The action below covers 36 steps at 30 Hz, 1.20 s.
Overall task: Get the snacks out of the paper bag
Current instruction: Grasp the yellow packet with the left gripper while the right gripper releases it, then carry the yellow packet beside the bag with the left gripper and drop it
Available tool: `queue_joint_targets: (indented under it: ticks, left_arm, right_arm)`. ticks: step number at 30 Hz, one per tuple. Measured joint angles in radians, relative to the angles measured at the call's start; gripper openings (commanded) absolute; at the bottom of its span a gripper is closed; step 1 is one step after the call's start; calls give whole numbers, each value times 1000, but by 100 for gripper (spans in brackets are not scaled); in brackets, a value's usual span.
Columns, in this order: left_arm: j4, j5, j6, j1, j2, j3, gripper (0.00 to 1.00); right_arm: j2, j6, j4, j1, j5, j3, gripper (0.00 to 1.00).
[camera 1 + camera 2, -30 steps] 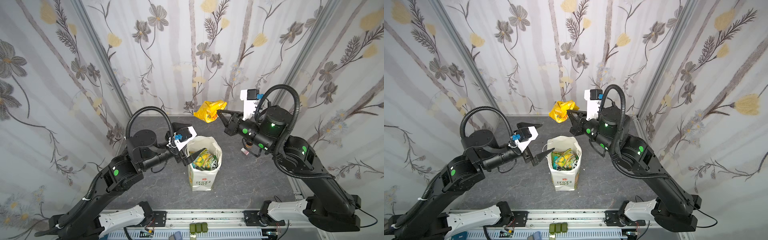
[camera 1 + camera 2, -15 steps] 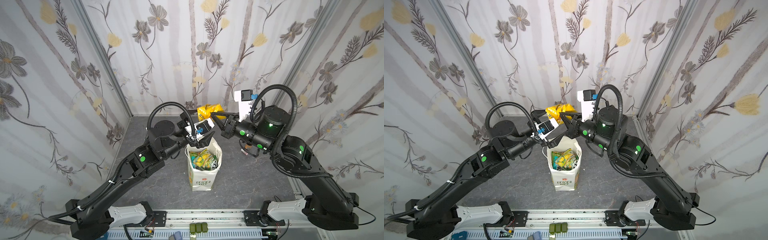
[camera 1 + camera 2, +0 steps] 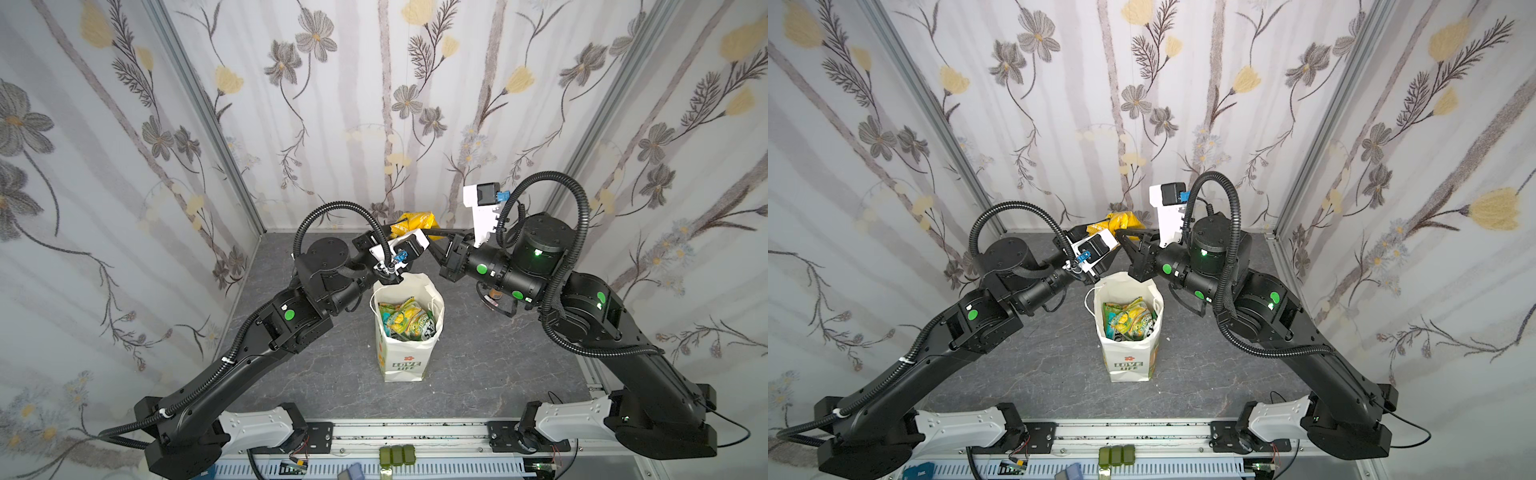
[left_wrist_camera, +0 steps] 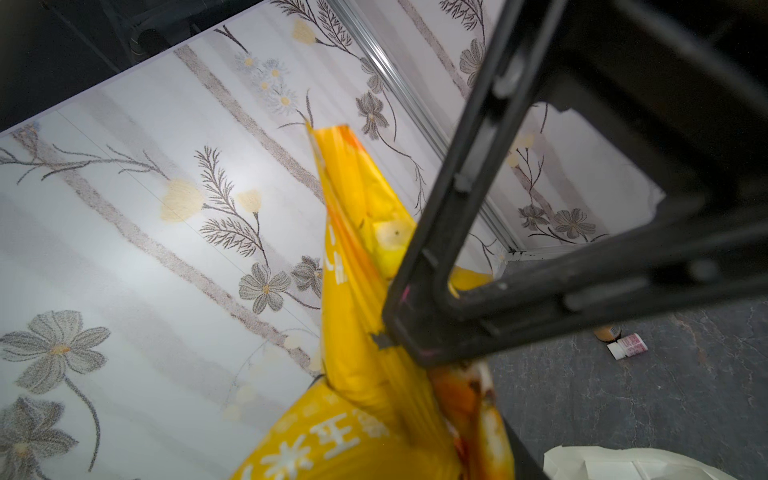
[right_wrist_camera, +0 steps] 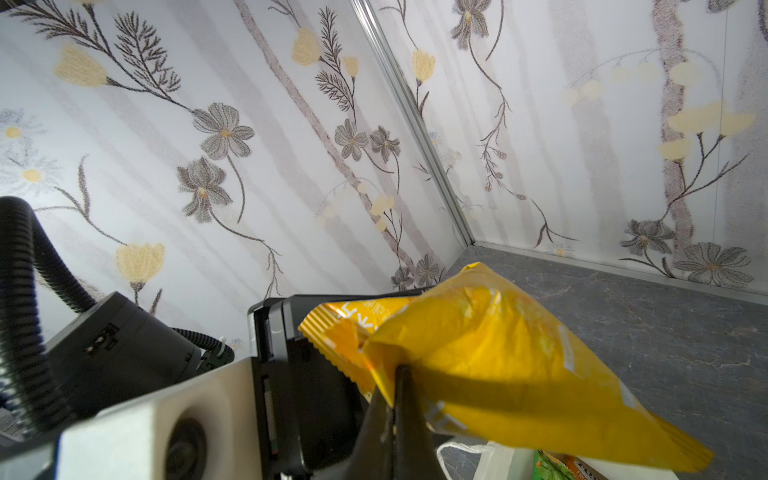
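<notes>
Two pincers: they meet above and just behind the paper bag (image 3: 401, 365), towards the back wall.
Right pincer (image 5: 395, 399): pinched tight on a fold of the yellow packet (image 5: 498, 353), which hangs clear of the tabletop (image 3: 478, 365).
Left pincer (image 3: 1084, 232): right up against the packet's crimped end; I cannot tell whether it grips.
Paper bag: upright mid-tabletop, mouth open, "LOVE LIFE" print facing front.
Snacks (image 3: 405, 320) in the bag: green, yellow and teal packets crowded near its mouth.
Small bottle (image 4: 627, 345): lying on the tabletop, well apart from the bag.
</notes>
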Motion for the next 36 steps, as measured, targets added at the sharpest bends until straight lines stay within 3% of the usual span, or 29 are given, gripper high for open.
queue_joint_targets:
  ticks: [4,9,12,18,23,29,36]
  left_arm:
    - [0,-12,1,1,0,3,25]
    - [1,-13,1,1,1,4,16]
    - [3,-8,-10,10,4,12,13]
    - [14,-36,-178,105,31,74,14]
    - [-4,-42,-388,225,59,117,14]
    - [-61,-34,-692,409,79,124,14]
    - [-74,121,-1050,650,129,24,12]
  right_arm:
    - [-10,0,7,3,0,0,32]
    - [-41,-2,13,5,7,-18,57]
    - [-89,-5,42,3,34,-73,67]
    - [-251,-20,190,3,114,-287,91]
    - [-342,-19,255,-2,203,-420,99]
    - [-397,-6,281,-10,249,-523,99]
    - [-409,26,281,-18,266,-575,99]
